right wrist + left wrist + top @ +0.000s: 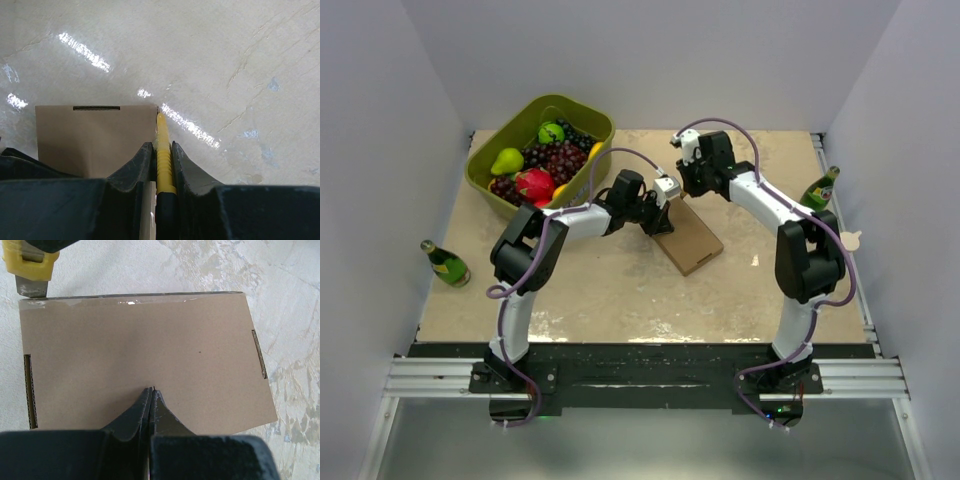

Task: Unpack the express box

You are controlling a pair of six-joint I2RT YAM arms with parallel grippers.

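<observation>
The express box (690, 240), flat brown cardboard, lies mid-table with its flaps down. In the left wrist view the box (150, 350) fills the frame, with clear tape (130, 301) along its far edge. My left gripper (151, 390) is shut with nothing in it, its tips resting on the lid. My right gripper (161, 147) is shut on a yellow box cutter (163, 140). The cutter's tip sits at the far corner of the box (95, 135). From the left wrist, the cutter (30, 267) shows at that taped edge's left end.
An olive-green tub (480, 165) of fruit stands at the back left. One green bottle (445, 263) stands at the table's left edge and another (820, 188) at the right edge. White walls close in three sides.
</observation>
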